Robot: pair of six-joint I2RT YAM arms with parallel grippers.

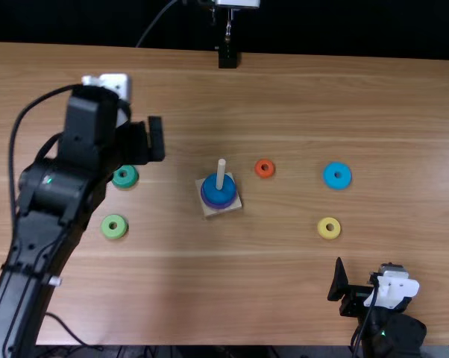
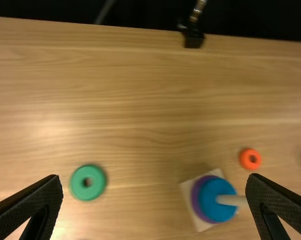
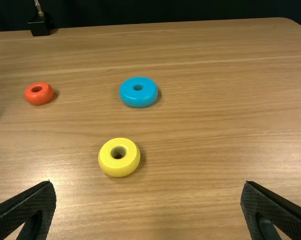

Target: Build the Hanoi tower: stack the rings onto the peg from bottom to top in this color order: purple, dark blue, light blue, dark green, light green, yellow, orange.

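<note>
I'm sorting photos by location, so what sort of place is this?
Probably a robotics lab or workshop: a black robot arm, a wooden table and a ring-stacking peg.

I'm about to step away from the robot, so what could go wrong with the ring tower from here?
Wrong order: the left pincer hangs nearer the dark green ring than the light blue ring, which is due next.

Mix-up: the light green ring lies close to the dark green one, so they could be swapped.

Knock: the peg stands on a small base, which might shift if a ring catches the tip.
</note>
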